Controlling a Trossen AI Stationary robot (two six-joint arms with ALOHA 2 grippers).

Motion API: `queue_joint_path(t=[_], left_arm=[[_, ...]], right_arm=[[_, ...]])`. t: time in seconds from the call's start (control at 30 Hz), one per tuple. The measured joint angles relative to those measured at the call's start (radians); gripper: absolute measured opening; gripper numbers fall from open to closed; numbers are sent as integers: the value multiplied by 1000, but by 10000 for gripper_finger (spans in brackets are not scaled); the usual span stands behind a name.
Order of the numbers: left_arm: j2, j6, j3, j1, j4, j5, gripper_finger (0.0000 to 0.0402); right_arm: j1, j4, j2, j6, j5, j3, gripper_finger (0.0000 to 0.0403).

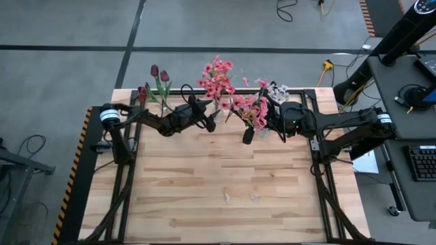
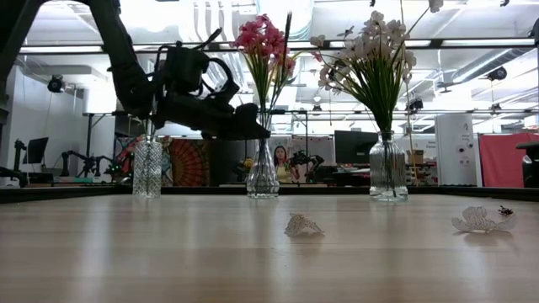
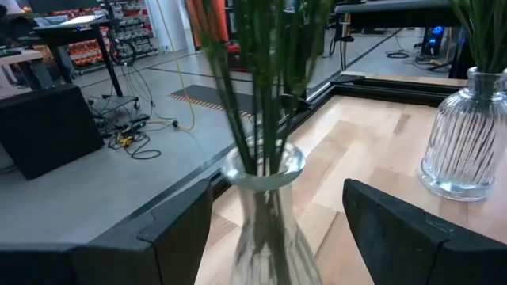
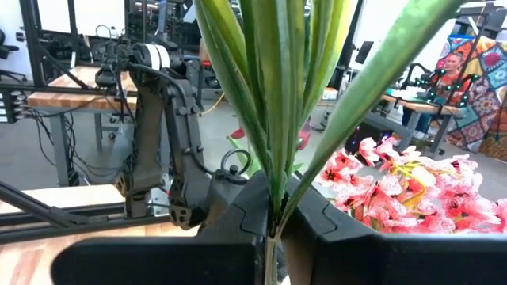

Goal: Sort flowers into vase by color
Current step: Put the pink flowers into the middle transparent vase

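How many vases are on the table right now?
3, in a row along the far edge: the tulip vase toward the left arm's side, the pink-flower vase in the middle, the white-flower vase toward the right arm's side.

On the wooden table [image 1: 204,184], two small white scraps [image 2: 303,225] [image 2: 477,220] lie near its middle. Beside the table stands a dark desk [image 1: 402,129] with a keyboard [image 1: 424,162], and cables [image 1: 289,9] lie on the grey floor [image 1: 61,75] beyond the table.
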Motion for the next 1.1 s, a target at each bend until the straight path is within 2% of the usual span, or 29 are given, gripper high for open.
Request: queue_joint_path(t=[0.2,0.43,0.7,0.9,1.1], left_arm=[[96,6,65,0,-2,7,265],[130,-9,84,2,2,2,257],[130,-9,80,3,8,-3,204],[130,-10,75,3,8,-6,161],[129,-13,75,3,9,-5,131]], right_arm=[[0,-5,0,0,0,0,13],[-5,-17,0,0,0,0,13],[-50,14,40,-13,-2,-1,13],[-105,96,103,-25,-49,-1,13],[-148,120,130,-15,-51,-1,13]])
